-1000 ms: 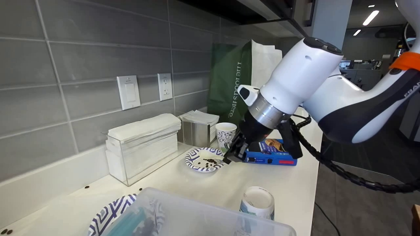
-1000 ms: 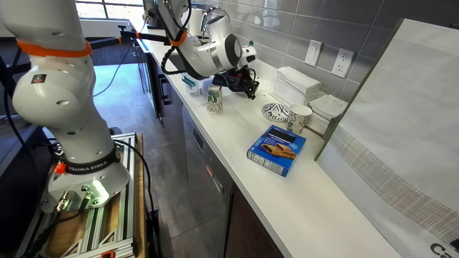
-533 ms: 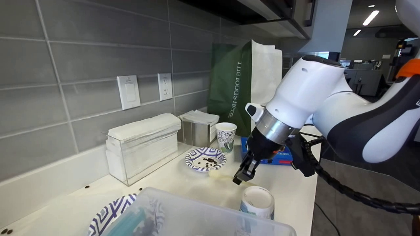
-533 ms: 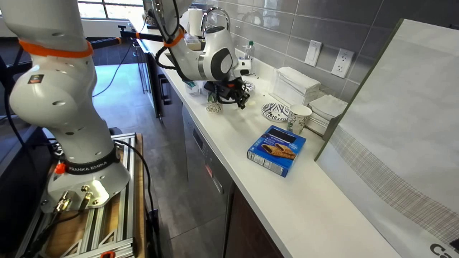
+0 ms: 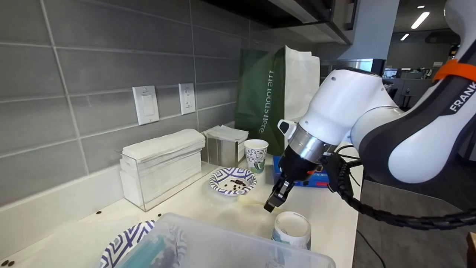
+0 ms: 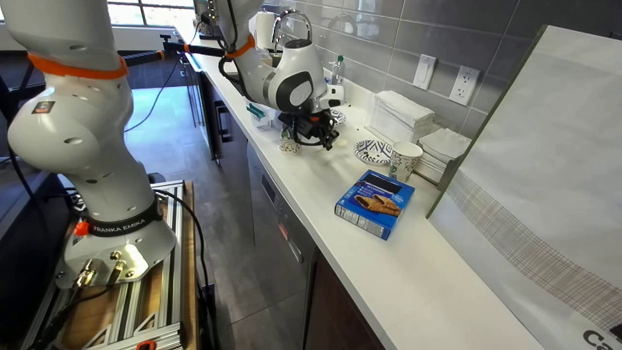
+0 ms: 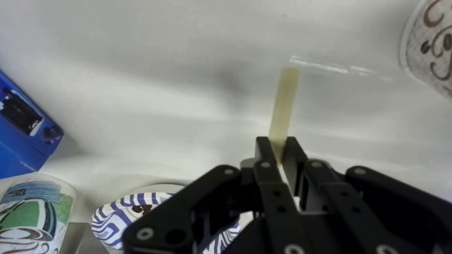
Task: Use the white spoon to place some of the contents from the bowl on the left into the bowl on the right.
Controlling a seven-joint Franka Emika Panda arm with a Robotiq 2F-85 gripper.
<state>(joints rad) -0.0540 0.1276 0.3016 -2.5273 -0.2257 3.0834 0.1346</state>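
My gripper (image 5: 273, 206) is shut on the handle of a pale, off-white spoon (image 5: 246, 201), low over the counter. The handle also shows between the fingertips in the wrist view (image 7: 284, 102). I cannot tell whether the spoon touches the counter. Its bowl end points toward a blue-and-white patterned bowl (image 5: 219, 177) holding several dark beans, just short of its rim. That bowl also shows in an exterior view (image 6: 373, 146) and, partly hidden by the gripper, in the wrist view (image 7: 109, 225). A second patterned bowl (image 5: 124, 242) is partly hidden behind a clear bin; its contents are hidden.
An upside-down paper cup (image 5: 292, 225) stands close to my gripper. The clear bin (image 5: 238, 238) is nearby. An upright cup (image 6: 405, 158), a blue box (image 6: 374, 201) and napkin holders (image 5: 163, 167) surround the bean bowl. A paper bag (image 6: 544, 170) stands farther along. Loose beans (image 5: 98, 212) lie by the wall.
My gripper has moved away from the bean bowl and lower, toward the upside-down cup, carrying the spoon from over the bowl to beside it. Over the last half second it has barely moved.
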